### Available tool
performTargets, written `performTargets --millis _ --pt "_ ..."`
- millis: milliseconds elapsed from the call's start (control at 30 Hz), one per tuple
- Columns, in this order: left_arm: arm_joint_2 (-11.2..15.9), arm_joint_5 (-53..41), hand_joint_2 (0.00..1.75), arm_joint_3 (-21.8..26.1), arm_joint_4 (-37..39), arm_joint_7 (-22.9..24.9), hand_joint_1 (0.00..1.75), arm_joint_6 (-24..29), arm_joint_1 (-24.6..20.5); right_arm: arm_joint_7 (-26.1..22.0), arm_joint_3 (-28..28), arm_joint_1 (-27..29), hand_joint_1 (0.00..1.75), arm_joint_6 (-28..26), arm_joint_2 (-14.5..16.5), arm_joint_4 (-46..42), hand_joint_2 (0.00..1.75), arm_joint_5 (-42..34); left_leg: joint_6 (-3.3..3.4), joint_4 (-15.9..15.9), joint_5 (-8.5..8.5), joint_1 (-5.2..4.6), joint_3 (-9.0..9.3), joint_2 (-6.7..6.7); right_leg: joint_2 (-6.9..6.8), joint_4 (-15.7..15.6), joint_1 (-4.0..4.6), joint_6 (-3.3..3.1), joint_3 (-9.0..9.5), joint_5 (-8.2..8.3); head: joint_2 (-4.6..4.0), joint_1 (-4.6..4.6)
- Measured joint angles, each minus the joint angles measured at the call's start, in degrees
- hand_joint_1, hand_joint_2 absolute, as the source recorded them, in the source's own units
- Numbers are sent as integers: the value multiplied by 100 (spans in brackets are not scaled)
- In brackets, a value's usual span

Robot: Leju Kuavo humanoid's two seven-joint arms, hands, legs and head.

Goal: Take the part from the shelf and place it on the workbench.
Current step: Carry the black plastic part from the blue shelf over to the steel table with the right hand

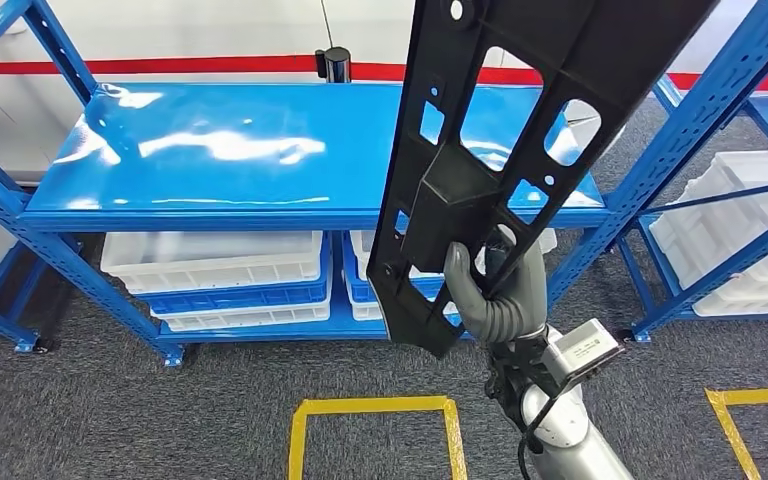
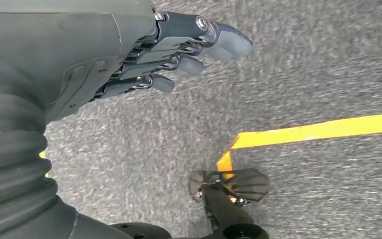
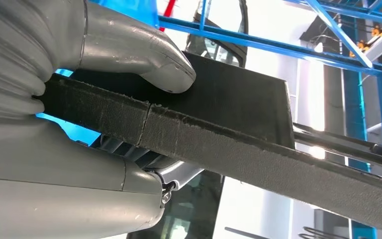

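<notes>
Left hand: the left hand hangs down over the grey carpet floor. It holds nothing and its fingers are a little apart.
Shelf: the blue shelf has a shiny bare top. White bins sit under it.
Part: the long black plastic part is off the shelf. It stands nearly upright, up in the air in front of the shelf.
Right hand: the right hand grips the part near its low end, thumb pressed on one side.
What could go wrong: the part is long and held low, so I think it could tip, slip, or bump the blue post when the robot turns.
Writing: none I can read.
</notes>
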Motion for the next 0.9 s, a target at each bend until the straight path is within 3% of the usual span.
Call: performTargets --millis 33,100,167,200,267,333,367,433,467,500,533,567,633,700,800,833,900 --pt "-1 -4 175 -1 0 1 0 -1 0 -1 -1 8 175 0 -1 2 175 5 -6 1 55 -5 -70 2 0 -90 5 40 138 65 0 0" --pt "-2 -8 175 -1 0 1 0 -2 -1 -4 -1 9 175 0 -2 4 175 20 -33 2 161 -6 -182 0 -2 -804 21 84 690 240 0 1" --pt "-6 -11 175 0 0 -1 0 -3 2 -13 -1 6 175 1 1 3 175 37 -91 -3 254 -9 -238 -3 -2 -1506 62 43 1170 249 0 -5" --pt "-8 -14 175 -1 0 -1 0 -3 4 -18 -1 5 175 2 1 3 175 42 -127 -9 296 -5 -242 -2 0 -1666 85 9 1258 221 0 3" --pt "-13 -18 175 -2 1 -1 0 -3 8 -25 -3 9 175 2 0 3 175 46 -211 -48 379 6 -231 0 5 -1721 102 -60 1226 274 0 19" --pt "-12 -20 175 -2 2 -1 0 -3 12 -25 -1 9 175 2 3 4 175 47 -267 33 253 19 -280 0 1 -1761 56 -164 1194 369 0 22" --pt "-10 -24 175 -2 2 0 0 -3 17 -25 1 17 175 2 6 4 175 49 -286 223 40 24 -343 -1 -4 -1778 30 -213 1168 431 0 10" --pt "-8 -33 175 -2 3 1 0 -4 24 -25 3 47 175 7 9 7 175 56 -317 898 -518 35 -519 0 -9 -1771 32 -271 1073 532 0 -10" --pt "-8 -39 175 -2 3 2 0 -5 26 -26 3 69 175 11 9 12 175 63 -337 1244 -702 41 -584 -1 -12 -1765 41 -270 1017 576 0 -19" --pt "-8 -40 175 -2 3 2 0 -6 27 -28 4 94 175 19 7 18 175 74 -353 1456 -765 46 -582 0 -13 -1758 48 -264 961 614 0 -19" --pt "-8 -42 175 -2 2 2 0 -8 27 -33 4 121 175 29 5 25 175 85 -364 1462 -718 54 -480 1 -13 -1749 51 -252 910 648 0 -21" --pt "-8 -43 175 -2 2 2 0 -11 27 -39 6 151 175 39 2 31 175 100 -370 1262 -608 63 -280 2 -13 -1735 47 -236 869 675 0 -20" --pt "-8 -41 175 0 2 0 0 -18 23 -66 9 215 175 67 -6 35 175 150 -369 493 -439 72 280 -9 -13 -1679 49 -200 792 712 0 -25" --pt "-11 -42 175 2 2 -3 0 -19 21 -108 15 298 175 98 -22 38 175 218 -322 28 -409 51 562 -38 -13 -1633 65 -141 736 750 0 -23" --pt "-12 -43 175 9 2 -1 0 -18 25 -163 32 444 175 120 -70 41 175 288 -180 -28 -338 10 476 -40 -5 -1617 57 -15 655 810 0 -21" --pt "-10 -43 175 15 2 0 0 -16 24 -175 37 491 175 121 -91 41 175 297 -113 -42 -289 10 428 -30 -1 -1541 51 1 587 745 0 -14" --pt "-7 -43 175 31 2 4 0 -13 22 -201 39 577 175 122 -133 41 175 315 -9 -61 -183 19 309 -12 5 -1082 43 -36 364 399 0 -2"
